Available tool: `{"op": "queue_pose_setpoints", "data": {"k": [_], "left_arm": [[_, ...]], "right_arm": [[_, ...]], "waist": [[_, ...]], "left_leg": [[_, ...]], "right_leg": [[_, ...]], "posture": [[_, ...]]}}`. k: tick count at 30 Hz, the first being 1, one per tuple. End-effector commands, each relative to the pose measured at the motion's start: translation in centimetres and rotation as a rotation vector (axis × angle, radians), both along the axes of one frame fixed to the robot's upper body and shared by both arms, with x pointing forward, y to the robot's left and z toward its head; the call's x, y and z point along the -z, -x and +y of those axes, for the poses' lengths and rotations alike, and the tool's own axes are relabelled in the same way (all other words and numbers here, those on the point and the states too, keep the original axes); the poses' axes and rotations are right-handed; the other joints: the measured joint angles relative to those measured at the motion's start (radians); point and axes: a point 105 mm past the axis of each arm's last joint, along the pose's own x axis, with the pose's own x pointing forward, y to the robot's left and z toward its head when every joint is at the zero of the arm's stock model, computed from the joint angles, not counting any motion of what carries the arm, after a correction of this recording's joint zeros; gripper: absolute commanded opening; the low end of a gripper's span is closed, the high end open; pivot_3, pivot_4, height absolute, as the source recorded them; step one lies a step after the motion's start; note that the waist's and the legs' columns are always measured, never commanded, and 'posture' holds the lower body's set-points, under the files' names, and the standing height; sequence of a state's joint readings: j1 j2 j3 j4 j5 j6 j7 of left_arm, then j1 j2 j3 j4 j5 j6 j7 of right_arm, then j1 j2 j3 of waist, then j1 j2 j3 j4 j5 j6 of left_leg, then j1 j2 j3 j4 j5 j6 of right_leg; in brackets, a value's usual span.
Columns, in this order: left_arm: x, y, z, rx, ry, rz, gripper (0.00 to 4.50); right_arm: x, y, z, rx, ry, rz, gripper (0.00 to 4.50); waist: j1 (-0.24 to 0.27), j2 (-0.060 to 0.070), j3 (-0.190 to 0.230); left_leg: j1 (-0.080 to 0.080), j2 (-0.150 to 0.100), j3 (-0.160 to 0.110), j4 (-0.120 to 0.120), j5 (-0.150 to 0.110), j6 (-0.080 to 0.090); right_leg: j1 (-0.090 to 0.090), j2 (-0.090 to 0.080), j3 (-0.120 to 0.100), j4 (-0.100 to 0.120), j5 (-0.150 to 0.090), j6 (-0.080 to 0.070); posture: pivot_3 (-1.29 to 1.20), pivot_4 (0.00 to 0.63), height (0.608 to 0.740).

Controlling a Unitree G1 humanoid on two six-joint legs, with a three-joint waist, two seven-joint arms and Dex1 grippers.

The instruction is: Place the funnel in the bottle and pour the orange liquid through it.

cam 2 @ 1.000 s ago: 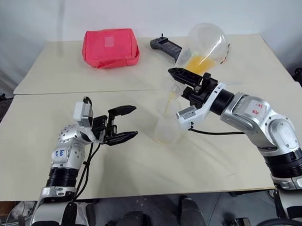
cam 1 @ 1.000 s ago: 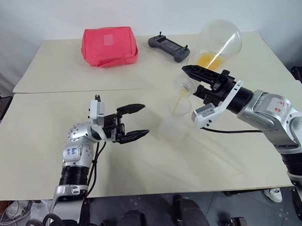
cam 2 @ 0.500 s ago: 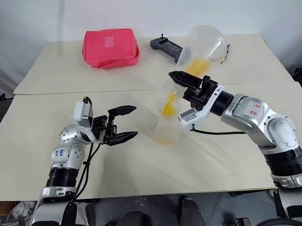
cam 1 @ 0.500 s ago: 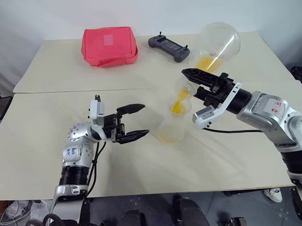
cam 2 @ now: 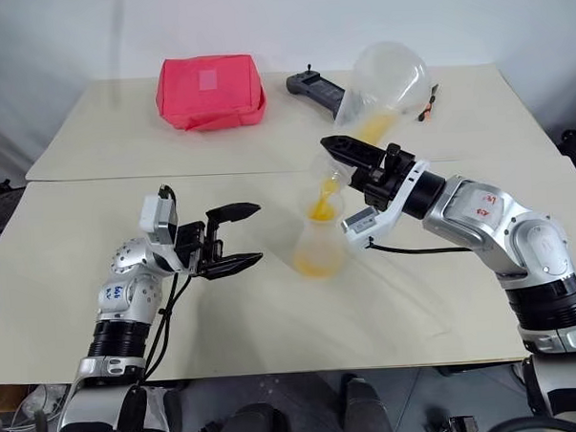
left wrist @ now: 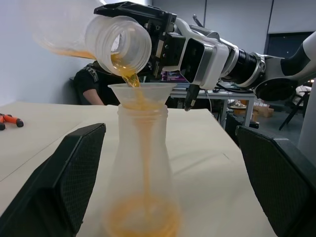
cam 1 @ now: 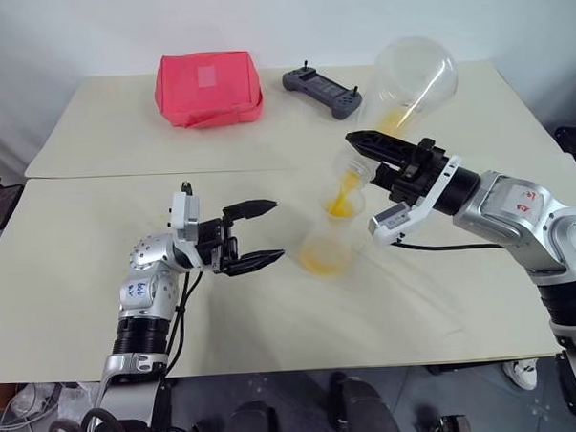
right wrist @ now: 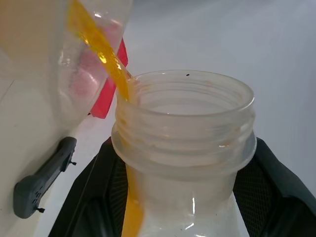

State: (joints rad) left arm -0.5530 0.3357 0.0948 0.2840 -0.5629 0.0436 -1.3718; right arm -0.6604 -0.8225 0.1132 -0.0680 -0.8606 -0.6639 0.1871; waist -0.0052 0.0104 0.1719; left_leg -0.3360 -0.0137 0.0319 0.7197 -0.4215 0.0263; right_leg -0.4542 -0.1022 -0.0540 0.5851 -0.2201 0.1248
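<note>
A: Where is the funnel [left wrist: 141,92]?

B: Seated in the bottle [left wrist: 142,173] mid-table, orange liquid [left wrist: 129,75] streaming in from a tilted flask [cam 1: 411,81].

A: Risks?

B: The unheld bottle could tip or the funnel overflow. Right gripper [cam 1: 367,155] clamps the flask's neck; left gripper [cam 1: 255,235] gapes empty beside the bottle.

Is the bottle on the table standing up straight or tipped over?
Upright. The bottle stands on its base on the table, the funnel in its neck, orange liquid pooling at its bottom.
</note>
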Motion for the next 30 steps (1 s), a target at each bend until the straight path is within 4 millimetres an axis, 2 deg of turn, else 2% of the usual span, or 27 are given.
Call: {"op": "queue_pose_setpoints", "data": {"k": [1, 30], "left_arm": [[-0.95, 0.09, 0.11, 0.009, 0.014, -0.039, 4.5], [-1.07, 0.17, 0.2, 0.002, 0.013, -0.04, 4.5]], "right_arm": [[-1.35, 0.44, 0.02, -0.019, 0.012, -0.062, 2.45], [-1.6, 0.95, 0.83, -0.128, 0.105, -0.168, 2.45]], "waist": [[0.0, 0.0, 0.0], [-0.002, 0.0, 0.0]], "left_leg": [[0.0, 0.0, 0.0, 0.0, 0.0, 0.0], [0.0, 0.0, 0.0, 0.0, 0.0, 0.0]], "right_leg": [[0.0, 0.0, 0.0, 0.0, 0.0, 0.0], [0.0, 0.0, 0.0, 0.0, 0.0, 0.0]], "posture": [[0.0, 0.15, 0.74], [0.0, 0.15, 0.74]]}}
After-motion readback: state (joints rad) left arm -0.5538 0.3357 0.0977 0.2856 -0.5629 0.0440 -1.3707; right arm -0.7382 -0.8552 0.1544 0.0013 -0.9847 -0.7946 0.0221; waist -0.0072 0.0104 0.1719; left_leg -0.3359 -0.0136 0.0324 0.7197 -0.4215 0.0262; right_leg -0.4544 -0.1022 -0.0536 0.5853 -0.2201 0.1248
